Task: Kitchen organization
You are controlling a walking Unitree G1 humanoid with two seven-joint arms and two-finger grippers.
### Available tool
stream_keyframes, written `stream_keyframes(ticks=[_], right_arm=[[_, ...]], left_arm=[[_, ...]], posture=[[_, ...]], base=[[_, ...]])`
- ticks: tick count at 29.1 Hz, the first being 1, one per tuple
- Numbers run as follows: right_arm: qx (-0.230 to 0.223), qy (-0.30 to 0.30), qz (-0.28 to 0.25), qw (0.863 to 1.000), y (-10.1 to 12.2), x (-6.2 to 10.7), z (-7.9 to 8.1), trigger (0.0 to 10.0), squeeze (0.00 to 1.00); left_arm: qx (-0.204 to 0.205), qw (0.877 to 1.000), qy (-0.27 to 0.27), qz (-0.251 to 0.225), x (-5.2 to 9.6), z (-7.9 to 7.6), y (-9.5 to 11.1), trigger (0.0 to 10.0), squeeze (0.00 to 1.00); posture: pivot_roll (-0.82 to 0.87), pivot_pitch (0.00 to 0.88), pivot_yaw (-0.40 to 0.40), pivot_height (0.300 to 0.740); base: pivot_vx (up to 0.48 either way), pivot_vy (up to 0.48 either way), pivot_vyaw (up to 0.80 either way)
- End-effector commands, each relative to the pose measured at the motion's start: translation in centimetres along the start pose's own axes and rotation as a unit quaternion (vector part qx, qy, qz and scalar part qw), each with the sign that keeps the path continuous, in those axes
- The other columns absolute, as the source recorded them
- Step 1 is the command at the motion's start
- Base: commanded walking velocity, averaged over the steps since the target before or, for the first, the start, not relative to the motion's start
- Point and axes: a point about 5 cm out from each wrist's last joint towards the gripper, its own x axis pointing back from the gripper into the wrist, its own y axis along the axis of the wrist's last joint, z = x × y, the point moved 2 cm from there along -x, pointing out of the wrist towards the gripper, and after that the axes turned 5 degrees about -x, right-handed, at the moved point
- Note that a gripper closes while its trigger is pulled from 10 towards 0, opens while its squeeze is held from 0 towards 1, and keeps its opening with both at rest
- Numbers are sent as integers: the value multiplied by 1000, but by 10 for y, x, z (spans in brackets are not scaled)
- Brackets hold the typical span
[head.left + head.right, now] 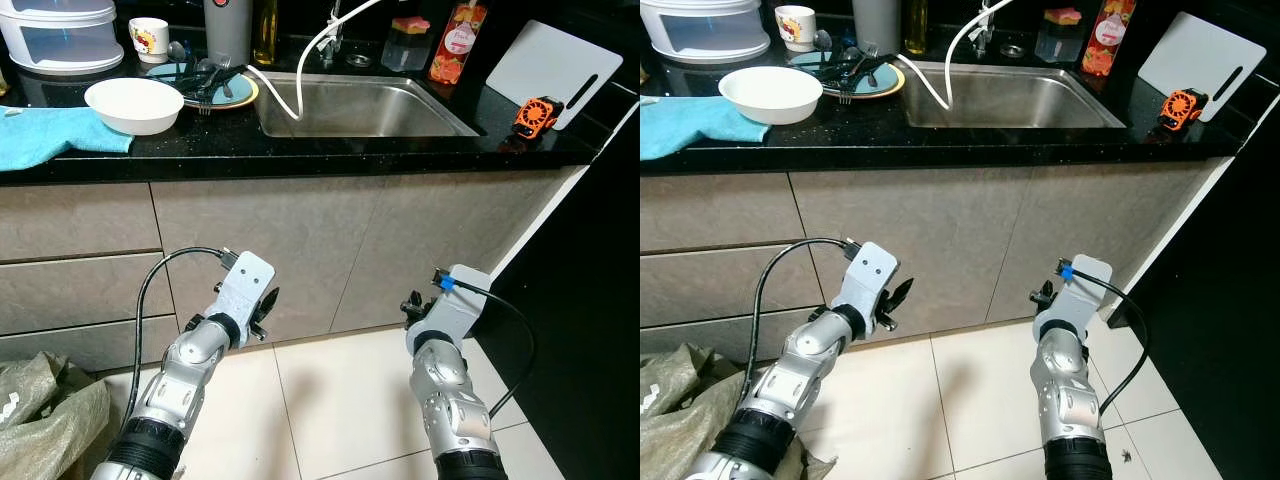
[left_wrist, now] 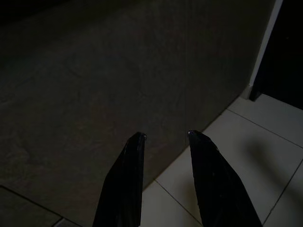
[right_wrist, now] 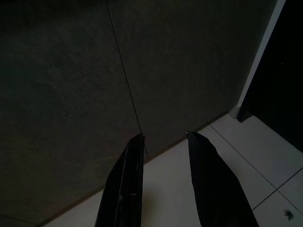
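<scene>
A black counter (image 1: 300, 145) carries a steel sink (image 1: 360, 108) with a white hose (image 1: 300, 70) hanging into it. Left of the sink sit a white bowl (image 1: 134, 104), a plate of dark utensils (image 1: 205, 83), a mug (image 1: 148, 38) and a blue cloth (image 1: 45, 135). Both arms hang low in front of the grey cabinet doors (image 1: 330, 250). My left gripper (image 2: 165, 137) is open and empty, pointing at the cabinet base. My right gripper (image 3: 164, 136) is also open and empty, well above the floor.
A white cutting board (image 1: 545, 65) and an orange gadget (image 1: 537, 114) lie at the counter's right end. Bottles (image 1: 458, 40) stand behind the sink, stacked white containers (image 1: 60, 35) at far left. A crumpled sack (image 1: 45, 415) lies on the tiled floor (image 1: 330, 400). A dark gap (image 1: 600, 300) opens on the right.
</scene>
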Motion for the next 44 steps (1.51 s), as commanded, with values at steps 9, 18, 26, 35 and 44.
stream_keyframes(ticks=[9,18,26,35,44], right_arm=[[28,231,6,973,13,14,52,10000,0],[22,305,-109,946,73,21,69,10000,0],[-97,399,-53,910,72,40,72,10000,0],[-176,447,-22,877,69,52,72,10000,0],[-326,480,-16,814,80,61,63,10000,0]], left_arm=[[71,991,-58,-101,4,4,49,10000,0],[129,962,-128,-206,16,5,98,10000,0],[201,934,-205,-213,28,-5,103,10000,0],[273,909,-210,-237,31,7,113,10000,0],[313,880,-252,-255,40,7,121,10000,0]], posture=[[248,23,-125,740],[235,20,-120,740],[237,23,-120,740],[241,24,-113,740],[240,23,-105,740]], base=[[0,0,0],[0,0,0],[0,0,0],[0,0,0],[0,0,0]])
